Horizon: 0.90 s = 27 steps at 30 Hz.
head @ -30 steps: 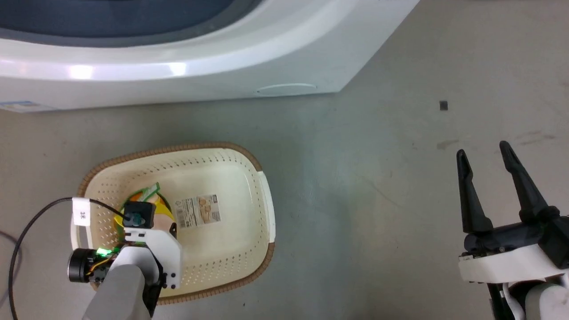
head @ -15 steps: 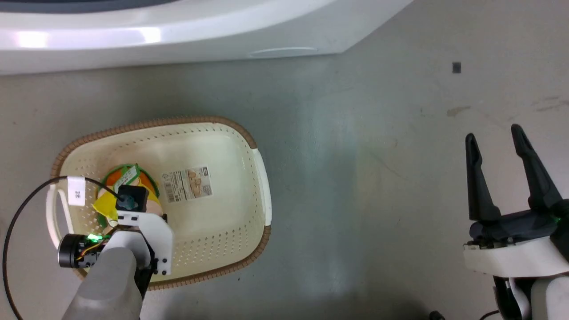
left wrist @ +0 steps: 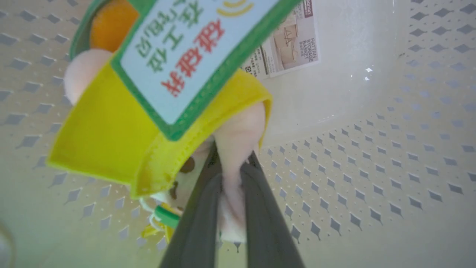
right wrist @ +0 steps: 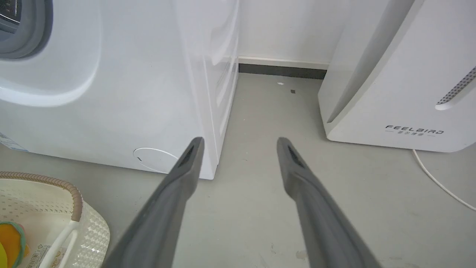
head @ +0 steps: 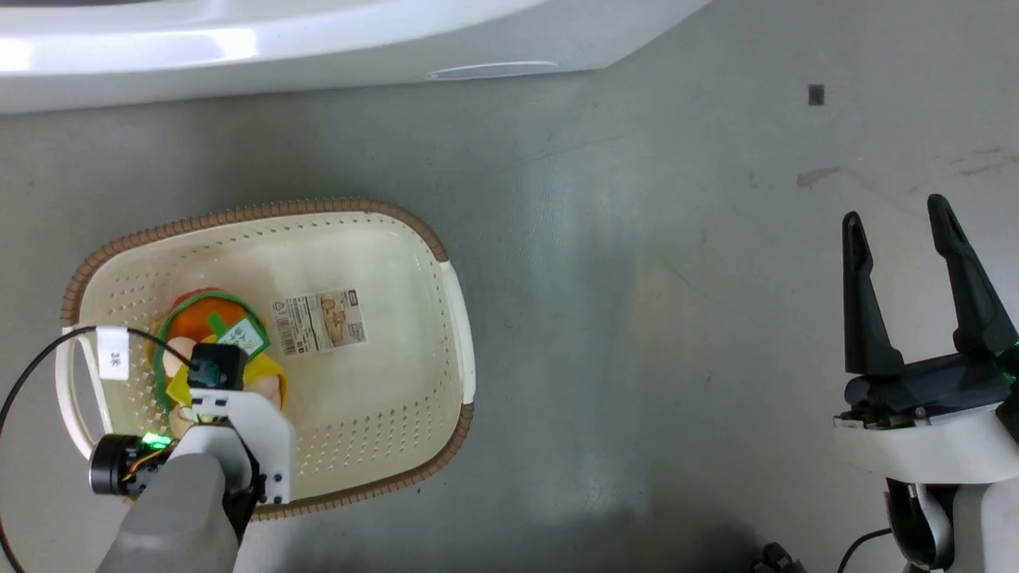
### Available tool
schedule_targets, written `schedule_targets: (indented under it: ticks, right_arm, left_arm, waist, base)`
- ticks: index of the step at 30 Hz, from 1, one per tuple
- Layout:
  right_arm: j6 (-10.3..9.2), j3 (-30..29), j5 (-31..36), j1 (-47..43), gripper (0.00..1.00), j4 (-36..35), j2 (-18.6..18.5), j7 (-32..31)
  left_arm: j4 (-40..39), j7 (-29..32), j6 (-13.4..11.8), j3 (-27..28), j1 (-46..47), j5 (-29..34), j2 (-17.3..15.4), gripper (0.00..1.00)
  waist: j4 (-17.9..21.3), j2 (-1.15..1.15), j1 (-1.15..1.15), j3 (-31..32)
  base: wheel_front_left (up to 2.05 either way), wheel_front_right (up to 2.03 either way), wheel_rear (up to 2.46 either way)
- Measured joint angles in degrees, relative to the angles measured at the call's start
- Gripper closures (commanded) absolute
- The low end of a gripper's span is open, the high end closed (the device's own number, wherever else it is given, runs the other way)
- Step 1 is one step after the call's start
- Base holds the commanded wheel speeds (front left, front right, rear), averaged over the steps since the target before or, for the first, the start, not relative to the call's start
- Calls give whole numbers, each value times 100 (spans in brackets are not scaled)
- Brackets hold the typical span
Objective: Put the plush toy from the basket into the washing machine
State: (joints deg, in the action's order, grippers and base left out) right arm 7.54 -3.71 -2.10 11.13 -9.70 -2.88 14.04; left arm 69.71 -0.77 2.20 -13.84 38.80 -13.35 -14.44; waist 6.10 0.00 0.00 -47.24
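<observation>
Inside the cream-white perforated plastic basket with the brown woven-look rim (head: pixel 263 211), the small plush toy with peach-pink head, yellow body and orange and green layers (head: pixel 203 322) is in the grip of the left hand (left wrist: pixel 233 154). The left wrist view shows both dark fingers drawn narrow on a peach-pink part of it, with the yellow cloth and a green-edged printed tag (left wrist: pixel 193 48) hanging toward the camera. Compared with a second ago, more of the orange and green layers shows beyond the wrist in the head view. That whole view has also shifted, so part of the difference is camera movement. Judgement: the grasp is made and the lift is beginning; whether the toy is clear of the basket bottom, beside the paper label (head: pixel 318 322), cannot be confirmed. The large white washing machine (head: pixel 318 56) stands beyond the basket across a strip of grey floor (head: pixel 637 318). The right hand (head: pixel 895 208) stays wide, holding nothing, well apart from the basket. Risk noted: the hold is on a small soft part and may slip during transfer.
</observation>
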Motion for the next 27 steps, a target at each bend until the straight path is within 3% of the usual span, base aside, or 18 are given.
schedule_targets:
  ticks: [7, 17, 21, 27]
  right_arm:
    - [0, -15, -9, 26, 0, 166, 0, 69]
    - [0, -134, -26, -175, 0, 444, 0, 69]
    - [0, -142, -25, -339, 0, 521, 0, 69]
    - [0, -179, -26, -607, 0, 582, 0, 70]
  left_arm:
    - [382, -552, 111, -69, -46, -143, -58, 100]
    - [396, -1317, 304, -182, -484, -220, 227, 100]
    - [141, -1385, 389, -76, -701, -407, 286, 100]
    - [-1021, -1391, 396, -82, -1230, -253, 265, 100]
  waist:
    - [42, 0, 0, 409]
    - [-36, 0, 0, 1591]
    - [-104, 0, -1, 2098]
    - [-233, 0, -1, 2760]
  base:
    - [0, 0, 0]
    - [0, 0, 0]
    - [0, 0, 0]
    - [0, 0, 0]
